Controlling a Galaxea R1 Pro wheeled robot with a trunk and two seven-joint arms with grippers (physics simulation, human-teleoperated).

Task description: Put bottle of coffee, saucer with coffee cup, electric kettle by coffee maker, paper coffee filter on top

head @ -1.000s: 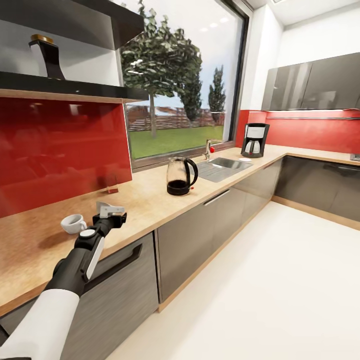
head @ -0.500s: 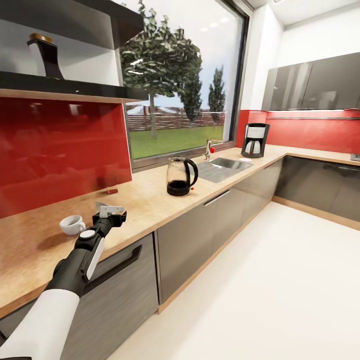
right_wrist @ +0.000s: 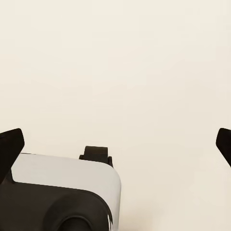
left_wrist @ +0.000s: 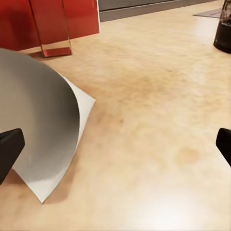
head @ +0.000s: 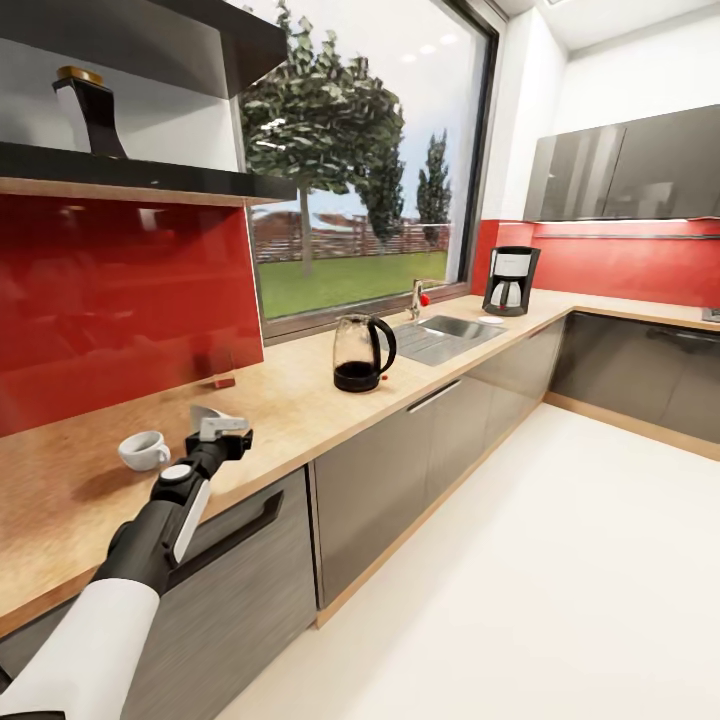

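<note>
My left gripper (head: pixel 222 430) hovers open just above the countertop (head: pixel 300 400), right beside a curled grey-white paper coffee filter (head: pixel 203 411). In the left wrist view the paper filter (left_wrist: pixel 45 125) lies toward one fingertip (left_wrist: pixel 9 149), and the left gripper (left_wrist: pixel 115 144) holds nothing. A white coffee cup (head: pixel 143 450) stands left of the gripper. The glass electric kettle (head: pixel 362 352) is further along the counter. The black coffee maker (head: pixel 510 281) stands in the far corner, a small white saucer (head: pixel 490 319) beside it. The dark bottle of coffee (head: pixel 90 112) sits on the shelf. My right gripper (right_wrist: pixel 115 144) is open over the floor.
A sink (head: pixel 445 335) with a tap lies between kettle and coffee maker. A tall clear glass (head: pixel 222 380) stands by the red backsplash. Dark cabinets run under the counter. Pale floor (head: pixel 520 580) stretches to the right. Part of my own base (right_wrist: pixel 62 192) sits below the right gripper.
The left gripper has shifted very slightly beside the filter. The picture has drifted a touch; nothing was picked up or let go.
</note>
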